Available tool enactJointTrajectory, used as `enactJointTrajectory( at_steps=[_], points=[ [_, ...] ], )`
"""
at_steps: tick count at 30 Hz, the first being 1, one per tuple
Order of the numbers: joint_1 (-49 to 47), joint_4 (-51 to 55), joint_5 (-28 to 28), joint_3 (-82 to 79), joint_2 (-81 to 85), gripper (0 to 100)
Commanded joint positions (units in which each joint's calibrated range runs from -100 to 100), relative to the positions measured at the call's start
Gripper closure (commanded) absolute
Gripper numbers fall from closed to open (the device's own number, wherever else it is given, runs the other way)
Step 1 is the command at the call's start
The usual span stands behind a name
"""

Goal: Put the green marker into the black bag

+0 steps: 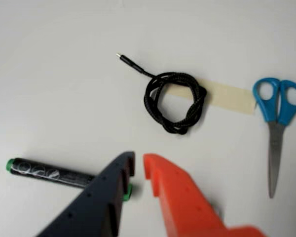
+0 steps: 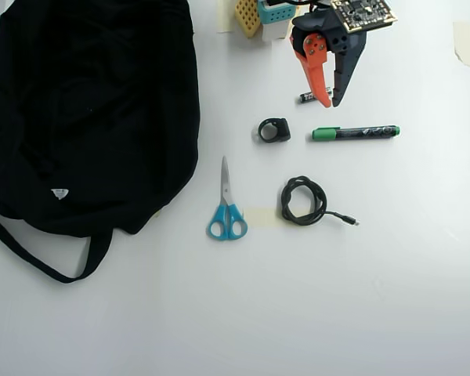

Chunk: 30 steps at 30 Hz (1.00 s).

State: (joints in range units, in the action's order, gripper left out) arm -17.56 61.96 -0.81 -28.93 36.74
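**Open gripper poised above the green marker, bag well off to the left**

The gripper (image 2: 329,103) has one glossy orange plastic finger (image 1: 175,190) and one dark navy finger (image 1: 106,197) with a stepped inner face. They stand a little apart with nothing between them. In the wrist view the navy finger covers part of the green marker (image 1: 49,173), whose black barrel with pale print and green end stick out to the left. The overhead view shows the whole marker (image 2: 355,132) lying flat on the white table (image 2: 392,298), just near of the fingertips and clear of them.

A small black battery (image 2: 305,97) lies beside the orange finger, and a black ring-shaped piece (image 2: 274,130) sits left of the marker. Nearer lie a coiled braided black cable (image 2: 303,200) across a strip of tan tape (image 1: 232,96), and blue-handled scissors (image 2: 226,211).

Only the overhead view shows the black bag (image 2: 94,110), a large floppy fabric shape far left with a small white tag and a long strap. I cannot tell what is in it.
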Motion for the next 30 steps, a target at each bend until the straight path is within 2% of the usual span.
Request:
enactJointTrajectory(
  at_steps=[1, 10, 17, 30],
  points=[
    [-2.4, -1.2, 0.3, -0.7, 0.1, 98],
    [-7.5, -1.1, 0.8, -1.6, 0.2, 98],
    [-11.2, -1.1, 15.4, -4.6, -0.5, 98],
    [-14.5, -1.1, 24.5, -10.6, -0.5, 98]
  ],
)
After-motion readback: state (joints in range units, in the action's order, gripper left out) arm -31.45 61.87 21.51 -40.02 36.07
